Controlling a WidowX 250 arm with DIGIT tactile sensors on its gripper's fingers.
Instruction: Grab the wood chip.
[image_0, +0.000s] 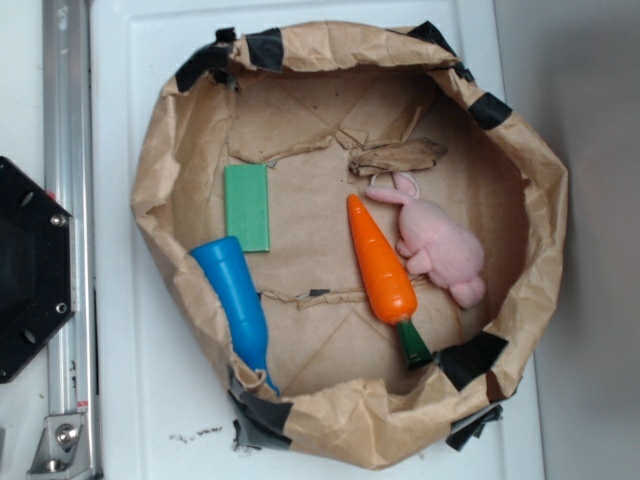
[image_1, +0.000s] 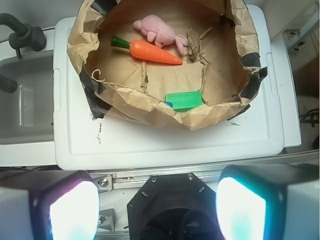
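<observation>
A round nest of crumpled brown paper (image_0: 160, 170) is seen on a white lid (image_0: 130, 400), and its rim is held with pieces of black tape (image_0: 265, 48). The paper nest is taken here as the landmark.

The wood chip (image_0: 398, 157) is found inside the nest, on its floor, near the far wall in the exterior view. It is a flat, brown, ragged piece, almost of the same colour as the paper. The ears of a pink toy rabbit (image_0: 440, 248) are just beside it. An orange toy carrot (image_0: 380, 262) with a green stem is laid beside the rabbit, in the middle of the nest, and it seems to touch the rabbit's paw. A green block (image_0: 247, 207) is laid flat on the other side of the floor. A blue cone-shaped toy (image_0: 235, 300) is leaned against the inner wall, just beside the green block.

In the wrist view the two fingers (image_1: 70, 210) of the gripper (image_1: 155, 210) are seen at the bottom edge, blurred and bright, well apart from each other, so the gripper is spread wide and nothing is held between them. The gripper is kept outside the nest, well apart from the wood chip (image_1: 195, 47), with the white lid (image_1: 165, 145) between them
</observation>
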